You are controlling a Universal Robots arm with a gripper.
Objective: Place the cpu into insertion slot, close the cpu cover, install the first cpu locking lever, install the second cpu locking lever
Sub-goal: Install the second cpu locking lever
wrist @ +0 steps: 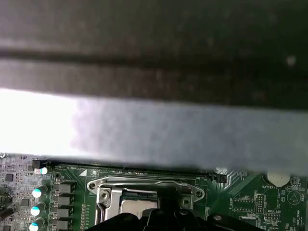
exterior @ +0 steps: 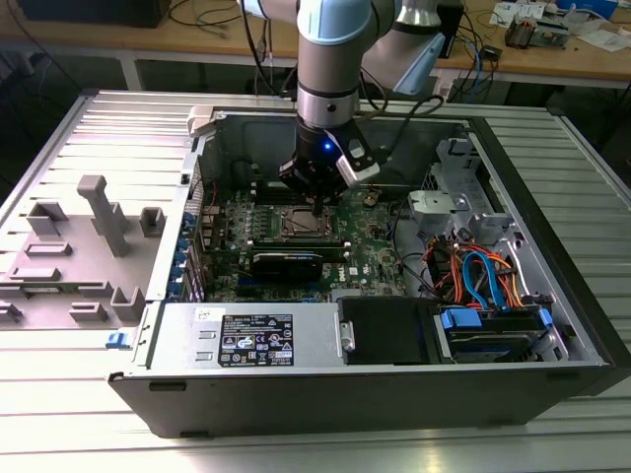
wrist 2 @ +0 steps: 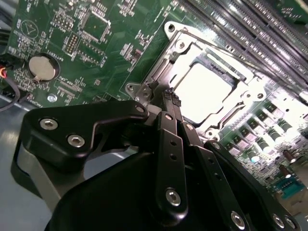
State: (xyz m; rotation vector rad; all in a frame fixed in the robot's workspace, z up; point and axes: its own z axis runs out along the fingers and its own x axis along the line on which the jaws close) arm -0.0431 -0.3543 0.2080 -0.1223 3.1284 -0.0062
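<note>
- My gripper [wrist 2: 172, 98] has its fingers pressed together, with nothing pinched between them; in the second wrist view the tips meet in a single narrow point.
- That point sits right at the edge of the cover [wrist 2: 243, 94], near one corner of the frame and low over the board [wrist 2: 96, 33]. I can't tell whether it actually touches the metal.
- The cover lies flat over the slot [wrist 2: 180, 45], so it reads to me as already closed. The cpu [wrist 2: 204, 89] shows through its window as a pale square, seated inside.
- From the fingertips, the cpu lies just beyond, further into the frame; the memory slots [wrist 2: 250, 29] run along the socket's far side.
- In the first wrist view I see the same frame [wrist: 144, 185] with the chip [wrist: 137, 204] below it.
- In the exterior view my arm [exterior: 325, 69] comes straight down into the open case [exterior: 552, 296], with the gripper over the socket [exterior: 301, 224] at the middle of the board.
- I judge placing and covering done, and the work now at the levers; I can't make a lever out clearly.
</note>
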